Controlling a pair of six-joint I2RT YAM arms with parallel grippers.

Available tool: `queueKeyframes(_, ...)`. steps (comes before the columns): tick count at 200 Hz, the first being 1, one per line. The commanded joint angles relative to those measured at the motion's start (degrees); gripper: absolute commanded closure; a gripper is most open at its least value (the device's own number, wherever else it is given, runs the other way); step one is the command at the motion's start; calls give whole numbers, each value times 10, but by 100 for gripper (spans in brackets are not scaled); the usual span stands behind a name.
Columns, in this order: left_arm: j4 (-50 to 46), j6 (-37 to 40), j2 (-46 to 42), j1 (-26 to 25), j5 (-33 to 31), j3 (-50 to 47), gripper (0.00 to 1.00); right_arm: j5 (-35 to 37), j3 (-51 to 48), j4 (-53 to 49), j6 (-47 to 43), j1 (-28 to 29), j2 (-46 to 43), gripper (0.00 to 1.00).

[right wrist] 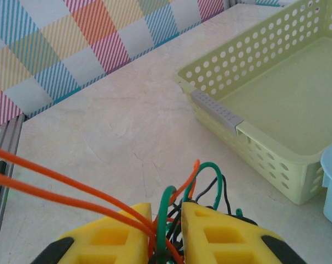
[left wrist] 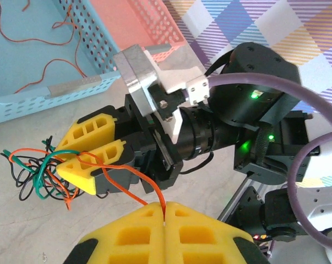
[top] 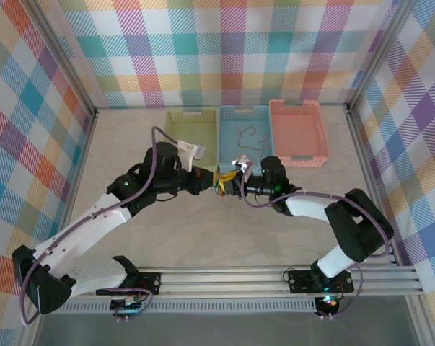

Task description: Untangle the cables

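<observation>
Separating one orange strand (left wrist: 127, 179) looks like the step in hand. The left gripper (left wrist: 164, 212) pinches it, and the right gripper (left wrist: 72, 154) clamps the cable tangle (left wrist: 39, 173) just before the blue basket (left wrist: 61, 91). The next move probably calls for a steady outward pull.

The pale marbled table (top: 203, 238) carries three baskets in a row just beyond the left gripper (top: 213, 182) and right gripper (top: 233, 182): green basket (top: 190, 111) ahead-left, blue basket (top: 229, 115) straight ahead, pink basket (top: 296, 130) ahead-right.
</observation>
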Motion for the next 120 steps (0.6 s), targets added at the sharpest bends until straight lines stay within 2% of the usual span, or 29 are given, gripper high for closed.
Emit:
queueKeyframes(1, -20, 0, -28, -6, -11, 46, 100, 6, 18, -37, -13, 2, 11, 78)
queueKeyframes(120, -109, 26, -63, -6, -42, 155, 100, 38, 45, -96, -20, 2, 27, 81)
